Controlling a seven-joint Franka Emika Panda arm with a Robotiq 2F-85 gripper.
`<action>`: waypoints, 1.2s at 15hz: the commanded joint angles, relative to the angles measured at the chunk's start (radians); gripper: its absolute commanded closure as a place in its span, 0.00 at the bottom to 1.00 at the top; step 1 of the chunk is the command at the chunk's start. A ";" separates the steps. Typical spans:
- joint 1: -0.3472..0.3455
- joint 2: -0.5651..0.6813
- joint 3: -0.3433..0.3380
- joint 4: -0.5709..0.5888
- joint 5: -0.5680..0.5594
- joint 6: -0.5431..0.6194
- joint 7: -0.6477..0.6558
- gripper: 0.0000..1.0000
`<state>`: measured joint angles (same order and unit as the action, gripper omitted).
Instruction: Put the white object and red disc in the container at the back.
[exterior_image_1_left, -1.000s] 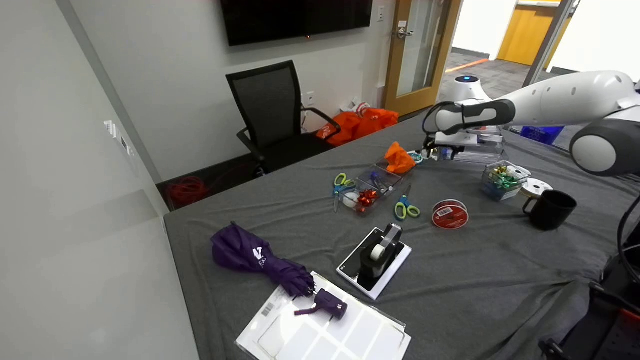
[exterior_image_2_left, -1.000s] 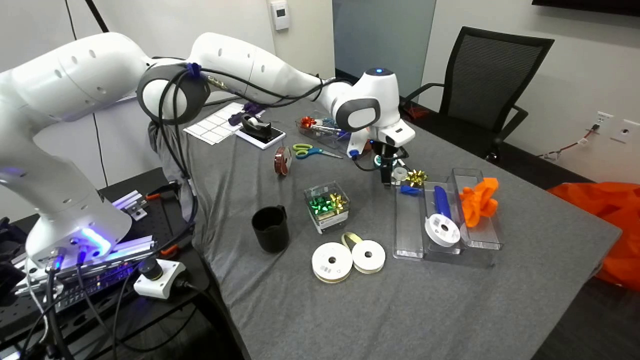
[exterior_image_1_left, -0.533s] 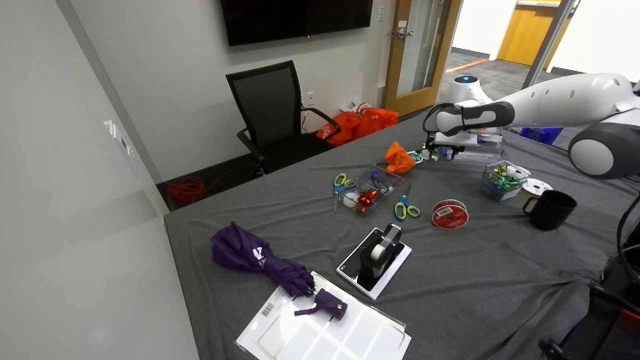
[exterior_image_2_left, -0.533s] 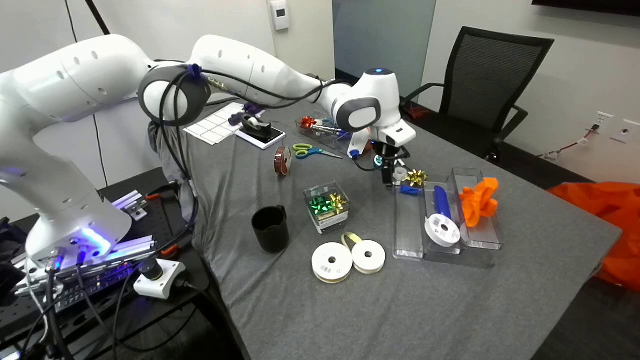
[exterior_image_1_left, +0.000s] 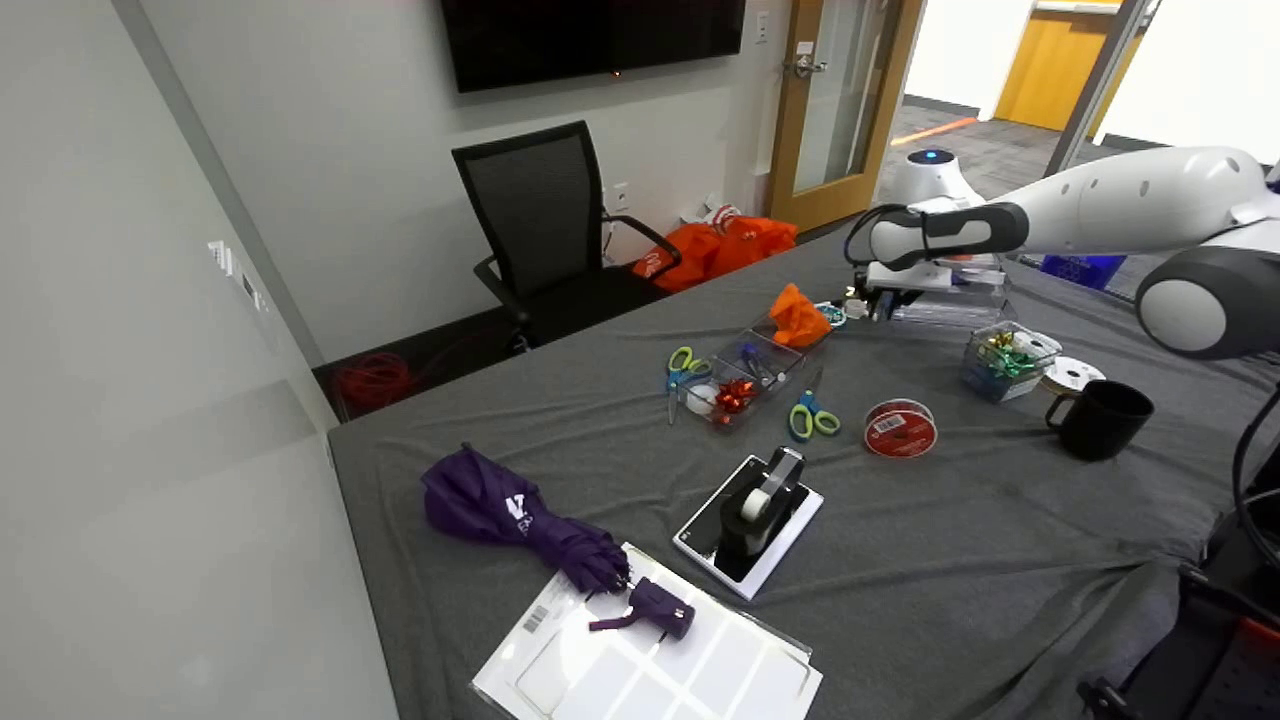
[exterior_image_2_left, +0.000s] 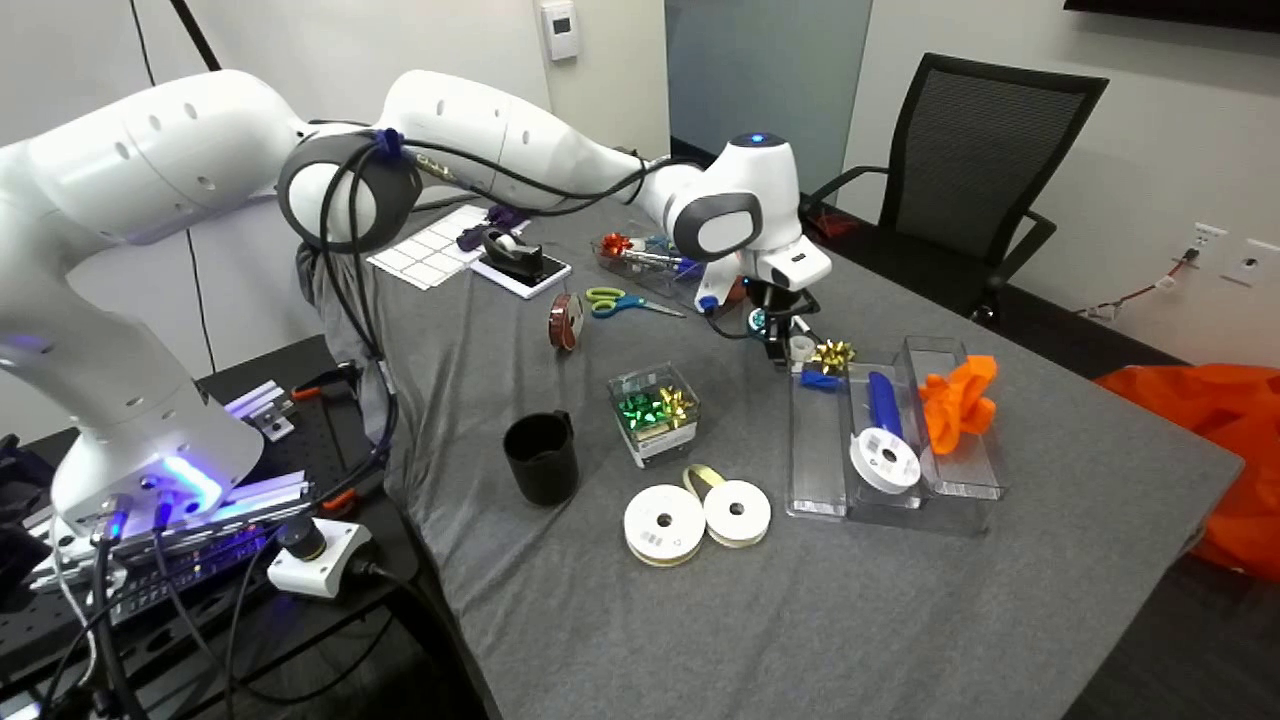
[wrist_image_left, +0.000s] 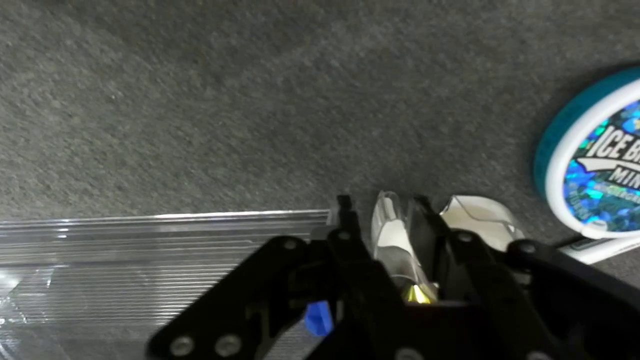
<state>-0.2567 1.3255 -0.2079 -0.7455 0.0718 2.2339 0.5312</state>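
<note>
1. Since the earlier frame, my claw (wrist_image_left: 383, 201) is narrowing beside the clear box (wrist_image_left: 190, 235), perhaps the container.
2. I am risking a slip if the presumed white object (wrist_image_left: 392, 234) is slick, or one finger (wrist_image_left: 350, 222) snagging the box.
3. It is lying between my fingers, just past the box's end; whether I'm pinching it is unclear.
4. Red disc (exterior_image_1_left: 900, 430) is standing well apart from the box.
</note>
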 joint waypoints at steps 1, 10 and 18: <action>-0.006 0.039 0.004 0.052 0.006 -0.003 0.016 0.42; -0.007 0.060 0.004 0.078 0.006 -0.019 0.025 0.75; -0.013 0.030 0.022 0.080 0.018 -0.048 -0.004 0.97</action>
<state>-0.2571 1.3690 -0.2068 -0.6834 0.0750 2.2298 0.5501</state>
